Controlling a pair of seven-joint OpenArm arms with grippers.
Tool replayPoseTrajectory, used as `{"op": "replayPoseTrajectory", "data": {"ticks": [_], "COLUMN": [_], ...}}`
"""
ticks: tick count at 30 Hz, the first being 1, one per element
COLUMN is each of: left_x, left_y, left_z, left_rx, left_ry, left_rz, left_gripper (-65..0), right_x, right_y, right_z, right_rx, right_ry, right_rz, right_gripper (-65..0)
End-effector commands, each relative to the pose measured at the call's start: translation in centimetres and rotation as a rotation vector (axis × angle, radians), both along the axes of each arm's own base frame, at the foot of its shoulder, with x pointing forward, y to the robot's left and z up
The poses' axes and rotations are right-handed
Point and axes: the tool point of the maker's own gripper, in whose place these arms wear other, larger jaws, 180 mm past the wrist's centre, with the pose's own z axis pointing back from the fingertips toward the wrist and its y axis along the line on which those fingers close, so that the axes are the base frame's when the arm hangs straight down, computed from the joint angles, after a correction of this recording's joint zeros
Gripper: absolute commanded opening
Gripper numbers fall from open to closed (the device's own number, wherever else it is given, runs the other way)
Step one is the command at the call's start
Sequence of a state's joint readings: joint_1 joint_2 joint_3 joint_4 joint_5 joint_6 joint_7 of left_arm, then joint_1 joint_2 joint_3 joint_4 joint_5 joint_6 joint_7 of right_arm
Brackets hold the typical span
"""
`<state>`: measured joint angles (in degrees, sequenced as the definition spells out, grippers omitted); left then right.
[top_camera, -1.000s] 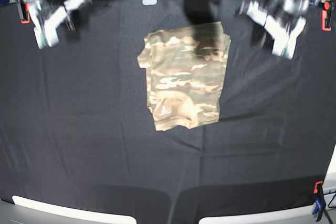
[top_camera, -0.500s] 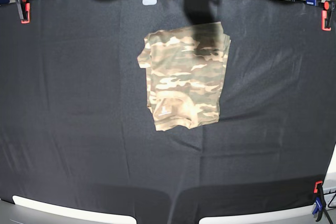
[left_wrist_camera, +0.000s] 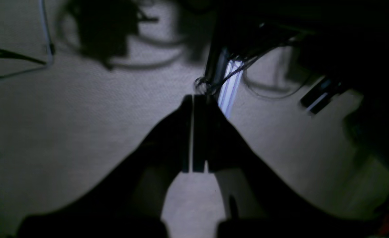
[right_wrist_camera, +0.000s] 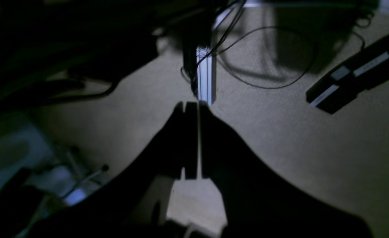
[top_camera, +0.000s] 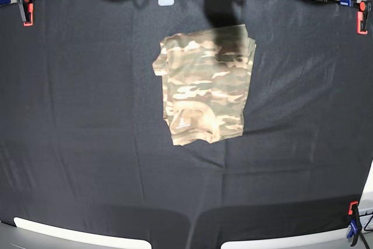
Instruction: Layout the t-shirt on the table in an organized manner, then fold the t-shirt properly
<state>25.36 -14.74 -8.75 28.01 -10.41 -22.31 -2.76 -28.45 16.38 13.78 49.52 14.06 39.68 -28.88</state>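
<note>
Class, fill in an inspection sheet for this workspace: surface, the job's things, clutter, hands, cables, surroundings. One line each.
Surface: table covered in black cloth, lightly creased.
Job's things: t-shirt folded into a compact rectangle, lying flat on the far half.
Clutter: nothing seen on the cloth.
Hands: left hand and right hand both shut, empty, off the table over the floor.
Cables: loose cables on the floor behind.
Surroundings: clamps at the cloth's corners.
</note>
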Motion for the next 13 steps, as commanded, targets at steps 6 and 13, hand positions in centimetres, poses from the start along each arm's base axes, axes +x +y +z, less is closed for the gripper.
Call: {"op": "replayPoseTrajectory", "data": {"ticks": [6, 13], "left_x": [3.1, 6.8], "left_y": [-4.4, -10.1], "left_z": [-1.1, -1.3], "left_rx": [-0.053, -0.136], "left_ry": [-0.080, -0.139], "left_rz": [-0.040, -0.007], "left_gripper": [-65.0, -65.0], "right_x": [-0.2, 0.7], "right_y": [-0.2, 0.1], "right_z": [-3.6, -4.3], "right_rx": [-0.043, -0.037], "right_ry": [0.024, 0.047], "right_rz": [0.027, 0.043], "right_gripper": [-65.0, -65.0]}}
